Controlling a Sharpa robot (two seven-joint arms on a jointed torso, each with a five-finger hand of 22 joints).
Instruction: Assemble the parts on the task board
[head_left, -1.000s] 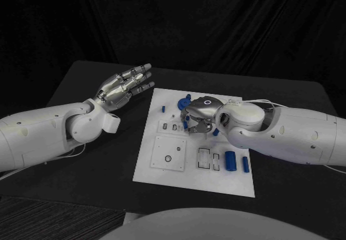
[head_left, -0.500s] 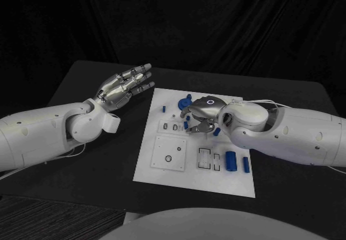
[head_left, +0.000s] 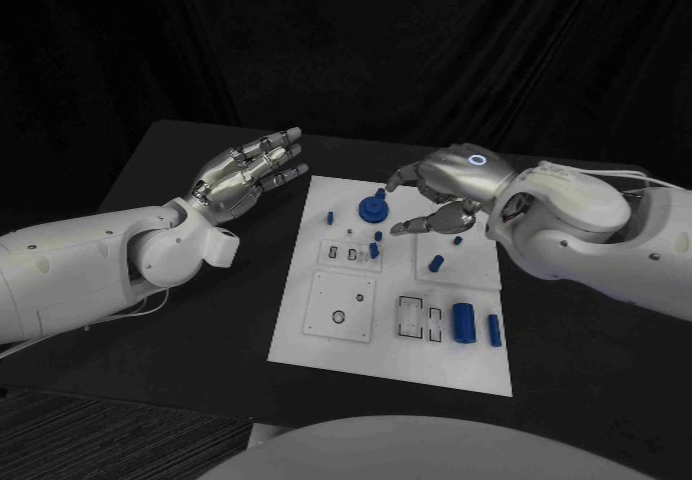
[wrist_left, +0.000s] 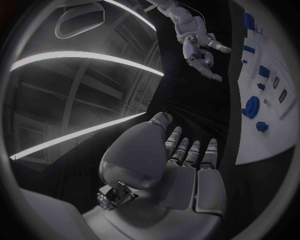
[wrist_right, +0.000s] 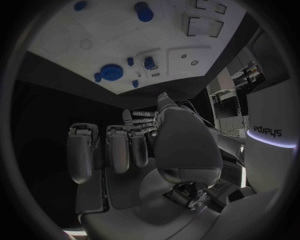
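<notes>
Table (head_left: 173, 330), board (head_left: 397, 350), two hands, blue parts

Black table fills the frame; white board lies at centre; left hand (head_left: 248, 175) in the upper left, off the board, fingers spread flat, holding nothing; right hand (head_left: 447, 190) in the upper right above the board's far edge, fingers loosely bent and apart, nothing in them; parts on the board: round disc (head_left: 374, 209) near the top edge, large cylinder (head_left: 463, 322) and slim pin (head_left: 493, 330) at lower right, peg (head_left: 436, 264) at mid right, small pieces (head_left: 374, 248) near the middle
</notes>
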